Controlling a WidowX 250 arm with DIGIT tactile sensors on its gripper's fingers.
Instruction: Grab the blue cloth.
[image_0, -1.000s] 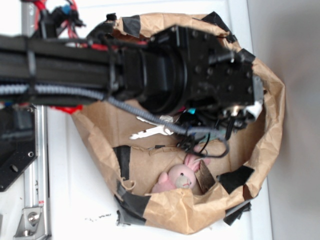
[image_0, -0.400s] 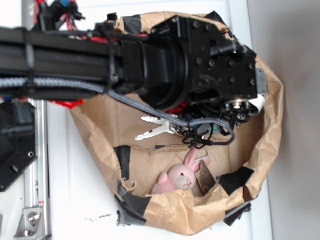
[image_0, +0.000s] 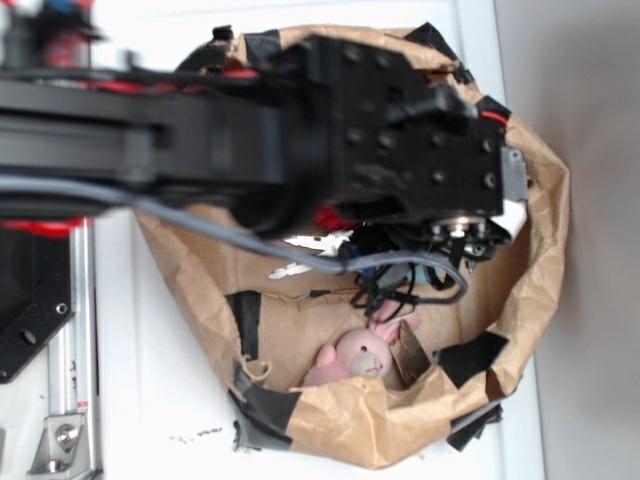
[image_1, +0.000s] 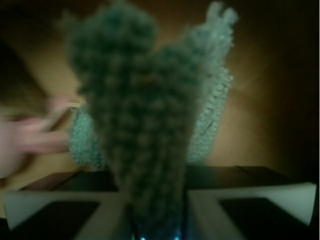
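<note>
The blue cloth (image_1: 150, 115), a fuzzy teal terry rag, stands bunched up in the middle of the wrist view. Its lower end is pinched between the two white fingers (image_1: 210, 205) of my gripper (image_1: 155, 205), which is shut on it. The rest of the cloth hangs over the brown floor of the bag. In the exterior view my gripper (image_0: 465, 238) reaches into the paper bag (image_0: 545, 230), and the black wrist hides nearly all of the cloth.
A pink plush bunny (image_0: 357, 355) lies by the bag's lower wall and shows as a pink blur (image_1: 25, 137) at the left of the wrist view. Silver keys (image_0: 310, 245) lie on the bag floor. The bag's crumpled walls, patched with black tape (image_0: 470, 358), ring the gripper.
The arm now looks larger and blurred, and the wrist has shifted slightly left and down in the picture. The bunny and the keys have not moved.
</note>
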